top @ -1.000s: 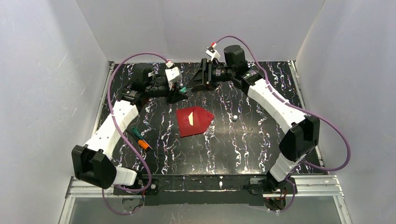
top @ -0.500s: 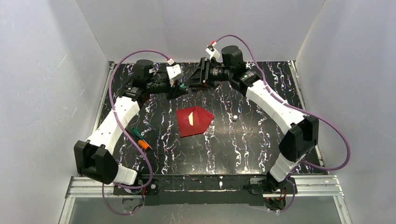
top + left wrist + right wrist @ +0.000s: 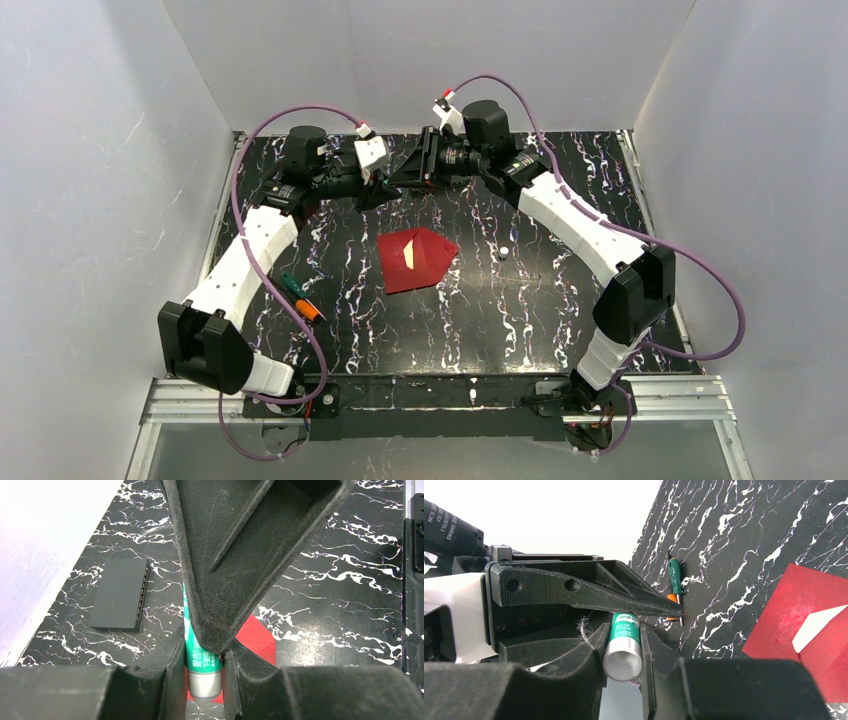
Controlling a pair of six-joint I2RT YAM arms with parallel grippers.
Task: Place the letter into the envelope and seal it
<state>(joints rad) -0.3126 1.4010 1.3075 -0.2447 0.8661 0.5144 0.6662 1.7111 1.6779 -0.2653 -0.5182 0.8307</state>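
The dark red envelope lies flat in the middle of the table, and a white sliver of the letter shows at its flap. It also shows in the right wrist view, envelope with letter. Above the table's back, both grippers meet tip to tip on a green glue stick with a silver end. My left gripper is shut on the stick. My right gripper has its jaws against the same glue stick from the other side. The grippers hang well behind the envelope.
A dark ribbed block lies at the back middle near the white wall. A green and an orange screwdriver rest left of the envelope. A small white bit sits to the envelope's right. White walls enclose the table.
My right gripper's jaws have come in on the glue stick. The left gripper has shifted slightly back, still holding the stick.
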